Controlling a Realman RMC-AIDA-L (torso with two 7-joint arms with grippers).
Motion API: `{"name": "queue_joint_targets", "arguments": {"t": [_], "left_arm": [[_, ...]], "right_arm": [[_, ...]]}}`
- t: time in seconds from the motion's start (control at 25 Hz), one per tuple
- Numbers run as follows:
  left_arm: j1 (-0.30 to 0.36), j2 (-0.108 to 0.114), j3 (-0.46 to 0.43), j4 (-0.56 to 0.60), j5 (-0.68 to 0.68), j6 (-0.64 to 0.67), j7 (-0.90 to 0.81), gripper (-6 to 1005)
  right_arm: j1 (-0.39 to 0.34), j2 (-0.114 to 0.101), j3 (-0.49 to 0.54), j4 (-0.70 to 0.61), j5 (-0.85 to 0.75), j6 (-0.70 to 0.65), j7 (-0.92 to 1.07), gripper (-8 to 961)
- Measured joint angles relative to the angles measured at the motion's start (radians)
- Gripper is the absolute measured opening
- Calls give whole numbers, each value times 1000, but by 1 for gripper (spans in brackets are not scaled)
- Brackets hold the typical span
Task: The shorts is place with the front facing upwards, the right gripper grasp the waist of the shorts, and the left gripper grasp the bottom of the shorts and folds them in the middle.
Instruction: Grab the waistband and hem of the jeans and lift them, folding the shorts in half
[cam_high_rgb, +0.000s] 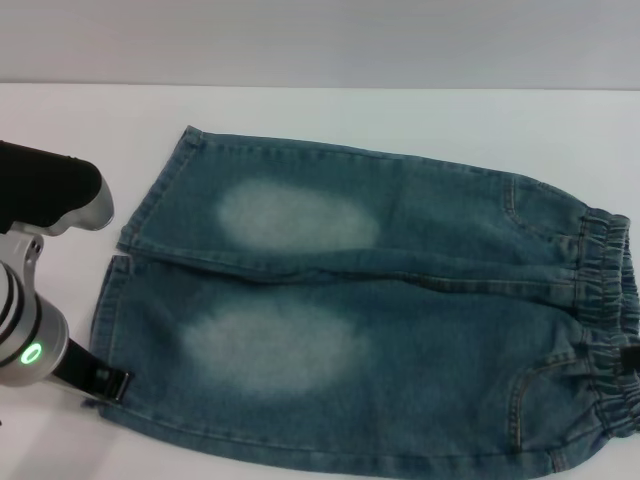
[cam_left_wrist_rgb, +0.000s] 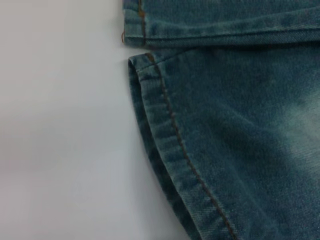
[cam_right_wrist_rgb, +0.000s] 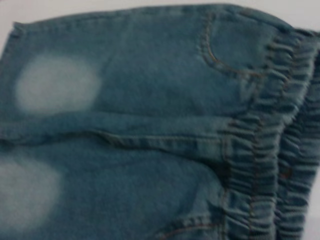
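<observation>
The shorts (cam_high_rgb: 380, 310) lie flat, front up, across the middle of the table (cam_high_rgb: 400, 110), waist (cam_high_rgb: 605, 330) toward the right edge, hems (cam_high_rgb: 120, 260) toward the left. By my reading the grasp is still being set up. The left gripper (cam_high_rgb: 105, 380) sits at the near hem by the front-left corner; its jaw spread cannot be told. The right gripper (cam_high_rgb: 632, 360) shows only as a dark sliver at the waist, state unclear. Next, once both have cloth pinched, the near leg must be folded over onto the far leg

tabletop (cam_high_rgb: 400, 115): white, plain | on it: shorts (cam_high_rgb: 400, 310) lying flat, front up | waist (cam_high_rgb: 610, 330) toward right edge | bottom (cam_high_rgb: 125, 250) toward left edge
</observation>
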Motion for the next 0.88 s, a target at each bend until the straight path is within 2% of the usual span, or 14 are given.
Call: {"name": "queue_joint_targets", "arguments": {"t": [0.88], "left_arm": [[-23,0,-2,5,0,-3,14,100]], "right_arm": [[-2,0,-36,132,-12,52,-5,728]]}}
